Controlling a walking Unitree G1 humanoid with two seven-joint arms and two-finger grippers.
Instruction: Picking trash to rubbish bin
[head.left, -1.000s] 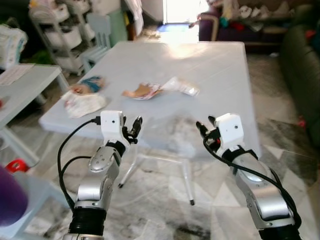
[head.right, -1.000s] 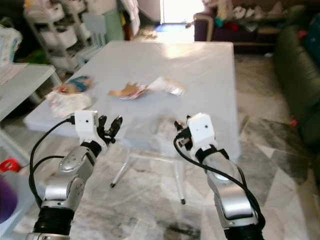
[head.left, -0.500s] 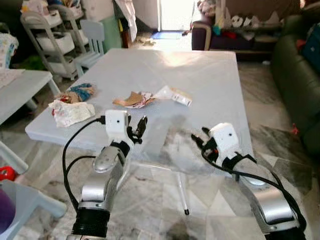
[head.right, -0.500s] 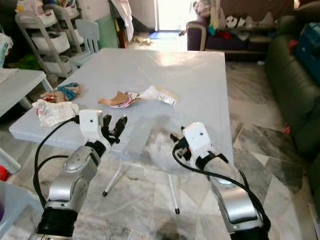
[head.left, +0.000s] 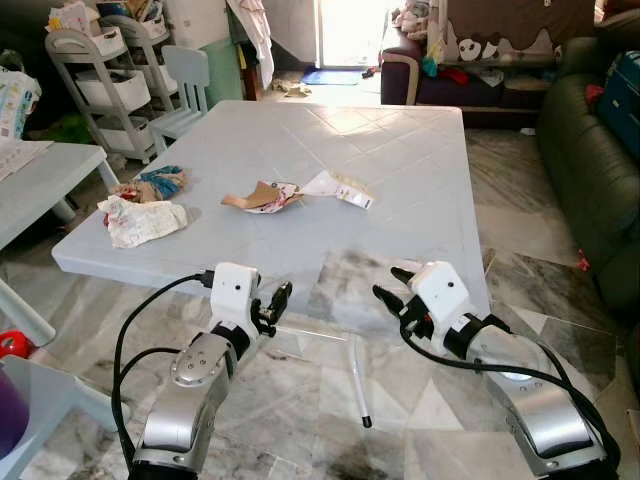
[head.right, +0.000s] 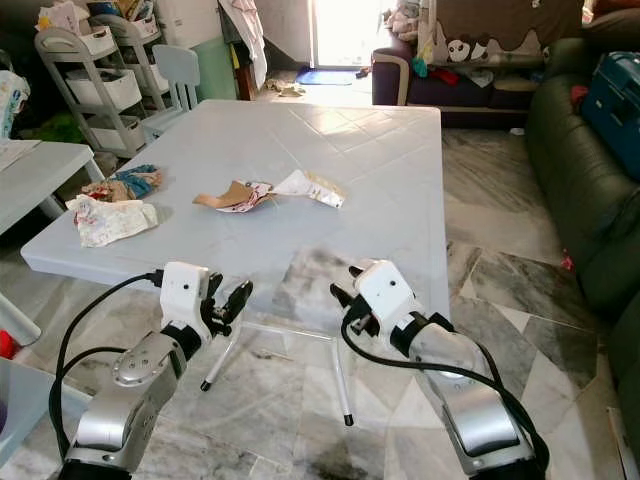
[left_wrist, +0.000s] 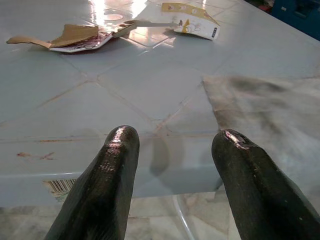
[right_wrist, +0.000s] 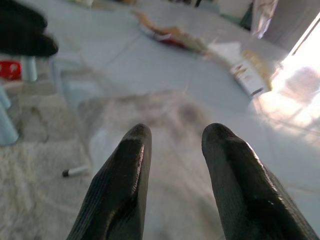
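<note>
Both the left hand (head.left: 277, 297) and right hand (head.left: 390, 285) hover open and empty just before the table (head.left: 400, 160), wrappers (head.left: 262, 196) lying farther on

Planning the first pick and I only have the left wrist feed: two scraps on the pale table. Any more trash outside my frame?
Observer: Yes. A crumpled white paper wad lies towards the near-left corner of the pale blue plastic table.
Operator: Anything else near it?
Observer: A crumpled blue-and-orange wrapper lies just beyond the wad, farther from the robot.
Operator: Where's the right gripper?
Observer: The right gripper is open and hovers at the table's near edge, about level with the left gripper.
</note>
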